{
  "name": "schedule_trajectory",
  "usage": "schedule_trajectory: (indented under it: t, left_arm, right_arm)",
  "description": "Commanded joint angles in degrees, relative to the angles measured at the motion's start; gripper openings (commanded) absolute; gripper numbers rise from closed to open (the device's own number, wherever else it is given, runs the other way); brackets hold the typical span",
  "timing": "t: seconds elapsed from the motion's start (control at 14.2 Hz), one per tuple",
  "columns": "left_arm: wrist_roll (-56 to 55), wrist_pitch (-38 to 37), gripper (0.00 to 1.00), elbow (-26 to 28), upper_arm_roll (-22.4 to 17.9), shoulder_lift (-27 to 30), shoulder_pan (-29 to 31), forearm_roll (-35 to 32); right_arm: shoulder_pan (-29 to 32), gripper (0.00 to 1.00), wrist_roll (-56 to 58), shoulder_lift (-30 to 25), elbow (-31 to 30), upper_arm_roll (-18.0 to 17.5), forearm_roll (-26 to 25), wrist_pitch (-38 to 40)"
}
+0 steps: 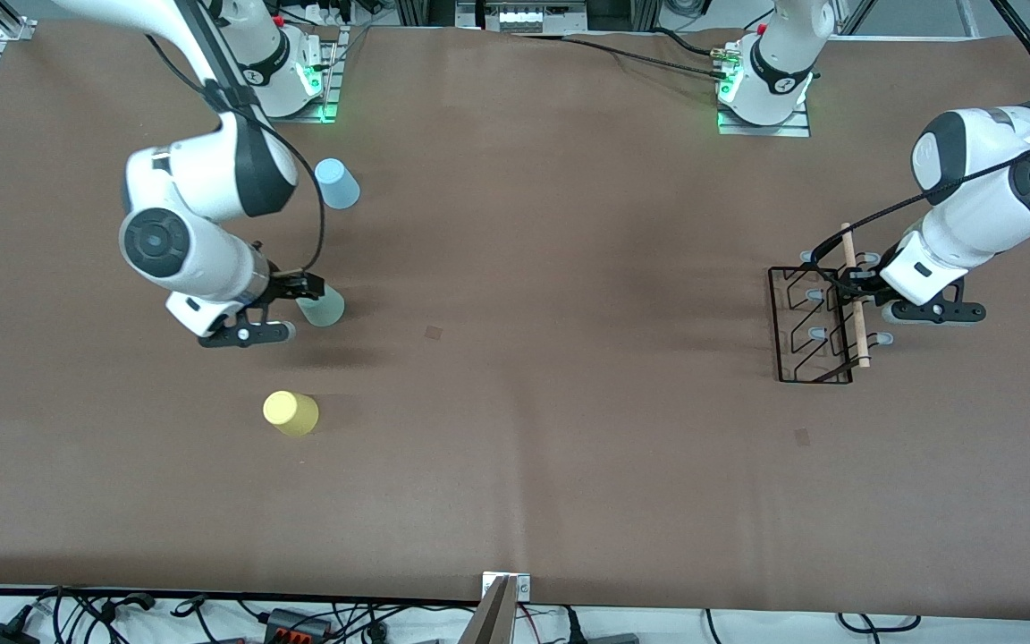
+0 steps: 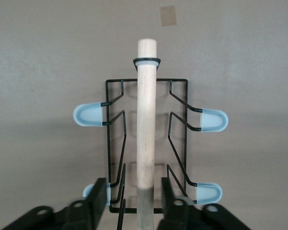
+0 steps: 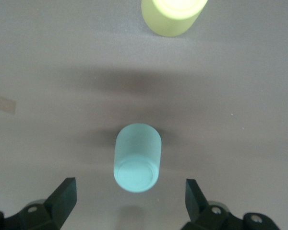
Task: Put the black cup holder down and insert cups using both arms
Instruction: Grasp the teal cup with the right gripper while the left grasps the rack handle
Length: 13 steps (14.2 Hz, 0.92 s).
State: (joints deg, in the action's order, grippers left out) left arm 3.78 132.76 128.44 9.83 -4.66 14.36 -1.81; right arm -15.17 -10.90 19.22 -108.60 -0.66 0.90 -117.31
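Observation:
The black cup holder (image 1: 814, 326) stands at the left arm's end of the table, its pale wooden rod (image 1: 855, 309) along the top. My left gripper (image 1: 844, 284) is low over it, open. Its fingers straddle the rod (image 2: 146, 120) with a gap on each side. The mint-green cup (image 1: 325, 307) stands upside down toward the right arm's end. My right gripper (image 1: 300, 291) hovers open over this cup (image 3: 137, 158), touching nothing. The yellow cup (image 1: 291, 412) lies nearer the front camera. The light blue cup (image 1: 336, 183) lies farther away, by the right arm's base.
Grey-blue-tipped pegs (image 2: 89, 115) stick out from both sides of the holder. Small tape squares (image 1: 434, 332) (image 1: 802, 436) mark the brown table cover. Cables (image 1: 300, 622) run along the table's front edge. The arms' bases (image 1: 765, 98) stand at the back.

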Motion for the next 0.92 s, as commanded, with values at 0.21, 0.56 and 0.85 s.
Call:
schedule_trajectory:
  t: [0.21,0.56,0.85]
  left_arm:
    - [0.4,-0.6,0.27,1.3,0.4,1.4,0.0,0.0]
    - [0.3,-2.4,0.01,0.4,0.7,1.3,-0.5,0.1]
    - [0.2,-13.9,0.01,-7.4,5.5,1.4,-1.3,0.9]
  right_arm:
    - [0.5,1.00,-3.9,3.0,-2.6,0.0,0.8,-3.5]
    - [0.4,1.00,-4.6,3.4,-4.5,0.1,5.2,-4.2]
    - [0.4,1.00,-4.6,3.9,-6.3,0.1,5.2,-5.1]
